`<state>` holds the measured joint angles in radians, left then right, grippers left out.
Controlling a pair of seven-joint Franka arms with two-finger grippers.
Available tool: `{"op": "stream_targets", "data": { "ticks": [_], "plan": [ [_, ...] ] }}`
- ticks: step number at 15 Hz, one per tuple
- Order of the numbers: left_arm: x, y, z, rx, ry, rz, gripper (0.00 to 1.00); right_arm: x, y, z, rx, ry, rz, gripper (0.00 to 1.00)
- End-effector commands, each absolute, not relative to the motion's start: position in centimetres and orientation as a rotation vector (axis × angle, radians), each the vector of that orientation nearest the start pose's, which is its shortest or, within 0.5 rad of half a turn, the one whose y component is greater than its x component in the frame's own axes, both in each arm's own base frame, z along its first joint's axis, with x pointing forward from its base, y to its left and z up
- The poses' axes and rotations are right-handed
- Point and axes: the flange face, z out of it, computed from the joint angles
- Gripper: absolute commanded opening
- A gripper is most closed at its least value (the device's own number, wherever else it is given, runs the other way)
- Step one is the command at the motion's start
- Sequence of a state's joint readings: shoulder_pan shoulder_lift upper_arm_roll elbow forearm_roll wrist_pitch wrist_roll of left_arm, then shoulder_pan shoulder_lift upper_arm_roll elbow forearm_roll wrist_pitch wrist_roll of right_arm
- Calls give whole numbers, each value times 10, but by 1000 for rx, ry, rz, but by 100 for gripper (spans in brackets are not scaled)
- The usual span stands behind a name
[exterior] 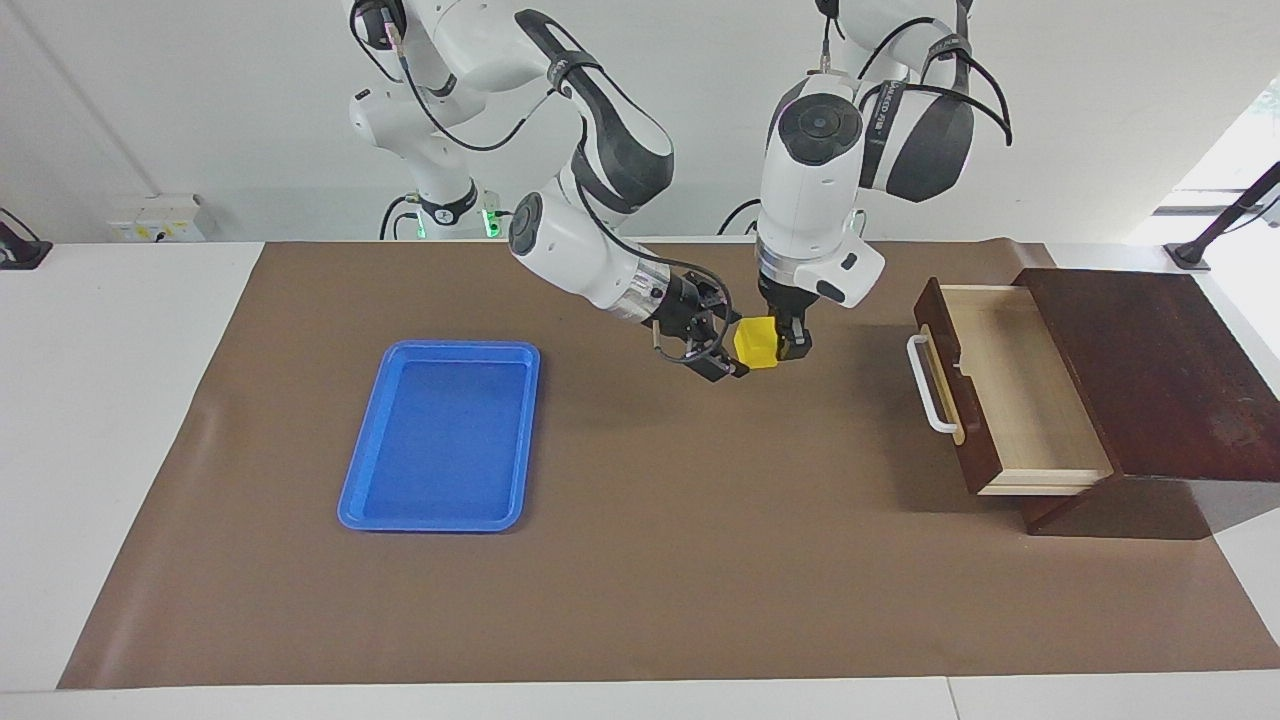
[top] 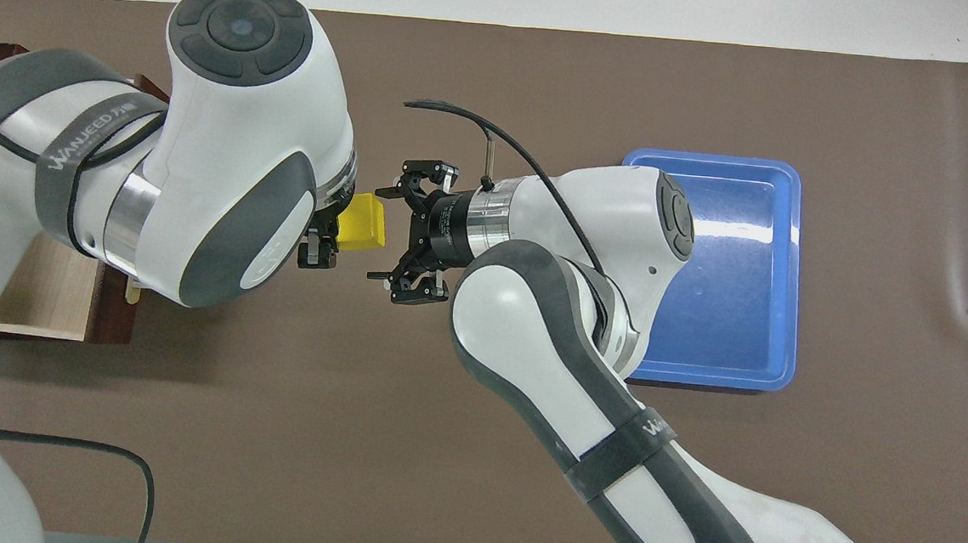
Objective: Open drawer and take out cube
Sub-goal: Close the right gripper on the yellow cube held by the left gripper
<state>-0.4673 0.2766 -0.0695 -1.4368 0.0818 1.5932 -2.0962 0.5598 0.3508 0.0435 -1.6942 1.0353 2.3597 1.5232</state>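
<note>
The small yellow cube hangs in the air above the brown mat, with my left gripper shut on it from above. My right gripper slants downward, open, its fingertips right at the cube's side toward the blue tray, not closed on it. The drawer stands pulled out of its dark wooden box at the left arm's end of the table. Its pale inside shows nothing in it. From overhead the drawer is mostly hidden under my left arm.
A flat blue tray lies on the mat toward the right arm's end. The drawer's white bar handle sticks out toward the mat's middle. A brown mat covers the table.
</note>
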Motion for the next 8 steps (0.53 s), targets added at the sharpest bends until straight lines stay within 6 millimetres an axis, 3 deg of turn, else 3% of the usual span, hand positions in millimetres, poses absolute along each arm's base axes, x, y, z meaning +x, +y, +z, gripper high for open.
{"op": "stream_targets", "data": {
  "ticks": [1, 8],
  "plan": [
    [549, -314, 525, -2138, -2132, -32, 2, 555, 407, 433, -1679, 1688, 770, 100],
    [549, -314, 524, -2136, -2130, -31, 2, 553, 410, 433, -1697, 1681, 759, 100]
  ]
}}
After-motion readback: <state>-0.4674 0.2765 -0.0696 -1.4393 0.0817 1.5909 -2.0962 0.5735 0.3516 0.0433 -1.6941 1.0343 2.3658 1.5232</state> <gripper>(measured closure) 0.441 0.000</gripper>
